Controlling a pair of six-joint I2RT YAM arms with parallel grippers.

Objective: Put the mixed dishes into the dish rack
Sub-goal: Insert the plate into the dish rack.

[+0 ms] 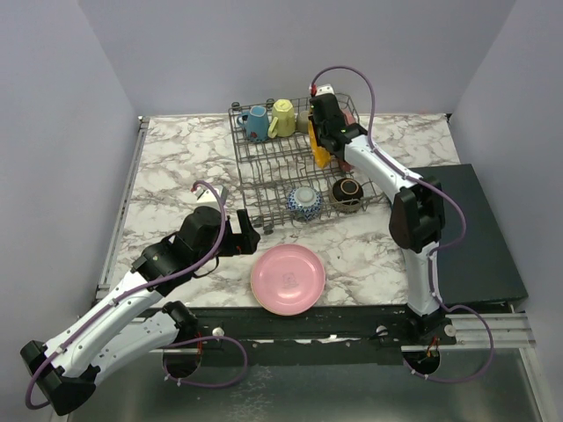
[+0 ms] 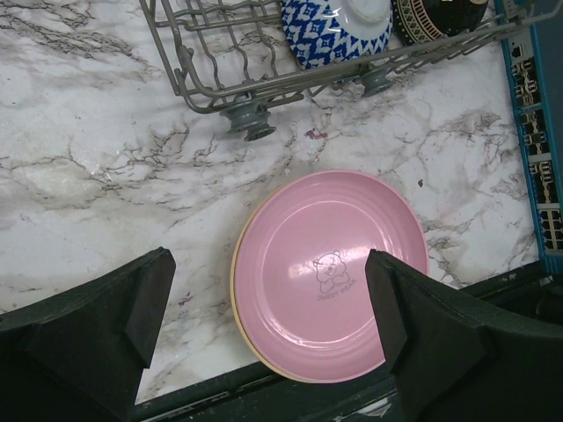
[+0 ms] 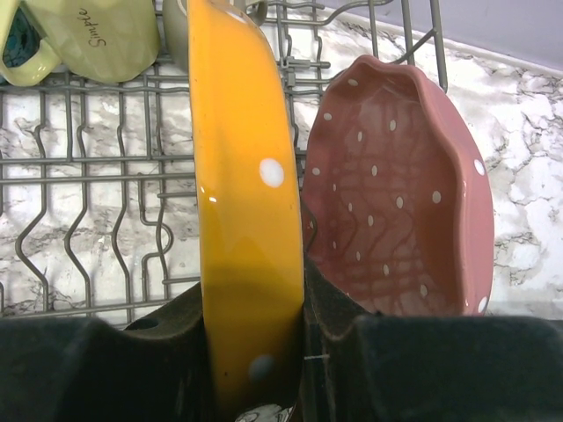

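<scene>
The grey wire dish rack (image 1: 264, 167) stands at the back middle of the marble table. My right gripper (image 1: 321, 145) is shut on the edge of an orange-yellow plate (image 3: 246, 176), held upright over the rack's tines next to a dusty pink dotted plate (image 3: 396, 193). A blue mug (image 1: 257, 123), a pale yellow mug (image 1: 282, 117), a blue-white bowl (image 1: 304, 201) and a dark brown bowl (image 1: 347, 193) sit in the rack. A pink plate (image 2: 330, 272) lies flat near the front edge. My left gripper (image 2: 268, 294) hovers open above it, touching nothing.
A dark flat box (image 1: 466, 237) lies at the table's right side. A black rail (image 1: 352, 321) runs along the front edge just below the pink plate. A pale cream rim shows under the pink plate's left edge. The rack's feet (image 2: 251, 119) rest on the marble.
</scene>
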